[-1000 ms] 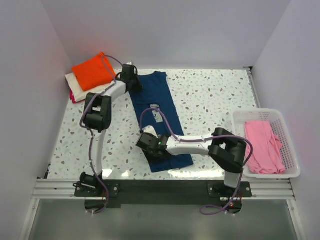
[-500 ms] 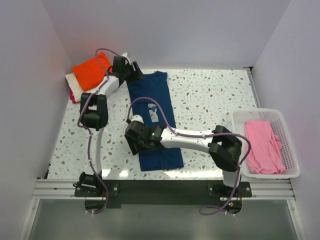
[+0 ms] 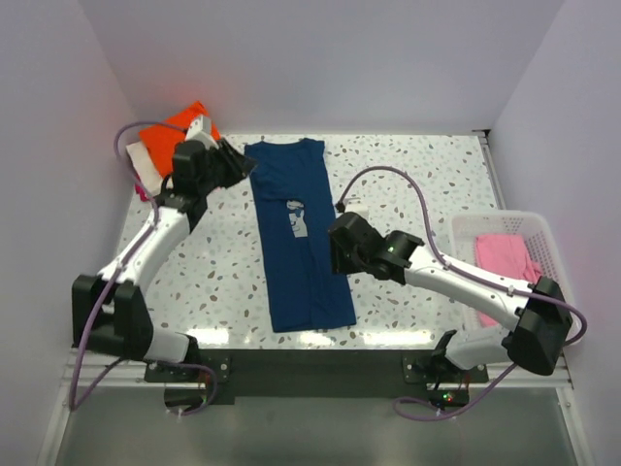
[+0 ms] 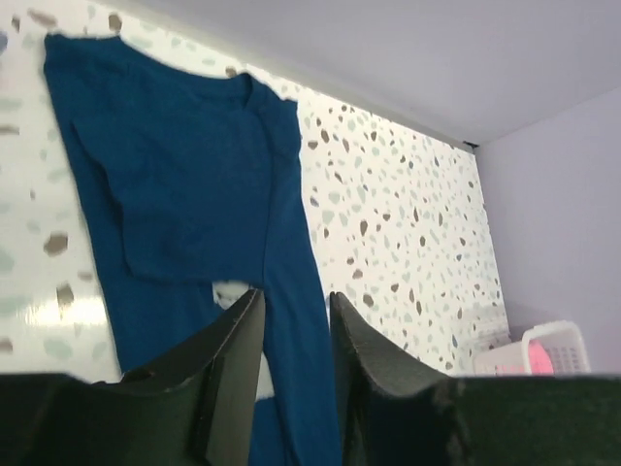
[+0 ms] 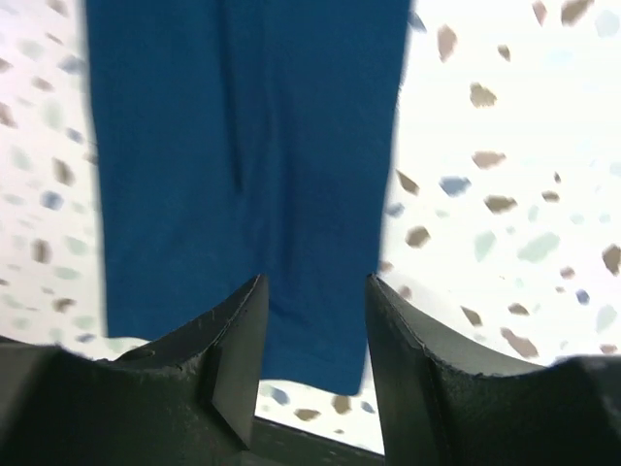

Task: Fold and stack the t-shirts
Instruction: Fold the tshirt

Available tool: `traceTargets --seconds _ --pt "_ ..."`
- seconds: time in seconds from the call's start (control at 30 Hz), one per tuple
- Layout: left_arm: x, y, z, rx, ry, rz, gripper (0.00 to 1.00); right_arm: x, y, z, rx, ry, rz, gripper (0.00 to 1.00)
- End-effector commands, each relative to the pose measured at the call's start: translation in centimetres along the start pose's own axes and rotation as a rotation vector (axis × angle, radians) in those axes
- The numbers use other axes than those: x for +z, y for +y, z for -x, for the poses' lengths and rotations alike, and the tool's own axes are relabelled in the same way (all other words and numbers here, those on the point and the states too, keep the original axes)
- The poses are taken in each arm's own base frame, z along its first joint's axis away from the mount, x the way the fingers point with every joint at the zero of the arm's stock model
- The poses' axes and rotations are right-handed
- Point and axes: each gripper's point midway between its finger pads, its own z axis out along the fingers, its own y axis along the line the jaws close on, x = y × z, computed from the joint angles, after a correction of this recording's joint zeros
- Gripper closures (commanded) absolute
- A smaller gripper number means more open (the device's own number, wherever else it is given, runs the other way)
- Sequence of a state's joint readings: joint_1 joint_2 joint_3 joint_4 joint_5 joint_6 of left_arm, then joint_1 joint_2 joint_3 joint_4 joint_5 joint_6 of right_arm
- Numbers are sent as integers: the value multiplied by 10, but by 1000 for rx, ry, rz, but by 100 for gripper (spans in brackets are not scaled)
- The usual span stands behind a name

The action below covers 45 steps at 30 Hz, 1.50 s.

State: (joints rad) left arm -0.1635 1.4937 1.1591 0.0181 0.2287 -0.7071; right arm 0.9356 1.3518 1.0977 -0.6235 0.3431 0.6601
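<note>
The navy blue t-shirt [image 3: 291, 272] lies flat as one long narrow strip down the middle of the table, its pale chest print [image 3: 298, 216] facing up. My left gripper [image 3: 247, 167] hovers by its far left corner, open and empty; in the left wrist view the left gripper [image 4: 296, 296] hangs above the shirt [image 4: 184, 184]. My right gripper [image 3: 337, 254] sits at the strip's right edge. It is open over the hem end of the shirt [image 5: 243, 146], and the right gripper [image 5: 315, 282] holds nothing. An orange t-shirt [image 3: 165, 129] tops a cream one [image 3: 139, 160] at the back left.
A white slotted basket [image 3: 485, 221] at the right edge holds a pink t-shirt [image 3: 506, 254], partly behind my right arm. A sliver of magenta cloth [image 3: 144, 192] shows under the back-left stack. Walls close in at the back and both sides.
The right gripper crossed from the shirt's near left side to its right edge. The left arm pulled back from the collar. The shirt now lies straighter. The right jaws have narrowed a little.
</note>
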Motion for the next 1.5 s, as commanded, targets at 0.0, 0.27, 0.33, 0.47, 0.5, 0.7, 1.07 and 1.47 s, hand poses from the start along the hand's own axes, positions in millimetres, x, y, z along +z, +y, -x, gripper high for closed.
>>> traceTargets --seconds 0.0,0.27,0.33,0.47,0.5,0.7,1.07,1.47 --pt "-42 31 -78 -32 92 160 63 3 -25 -29 -6 67 -56 52" --pt "-125 48 -206 -2 312 252 68 26 -34 -77 -37 185 -34 60" --pt "-140 48 -235 38 397 274 67 30 -36 -90 -43 216 -31 60" --pt "-162 39 -269 78 482 296 61 35 -36 -99 -39 231 -18 62" --pt "-169 34 -280 106 517 282 60 36 -39 -104 -39 238 -21 62" --pt "-184 30 -327 207 648 307 56 40 -36 -123 -33 283 14 63" --pt "-187 27 -344 380 668 355 55 35 -24 -141 -67 311 33 63" --pt "-185 30 -362 448 702 342 60 39 -30 -147 -75 308 -20 63"
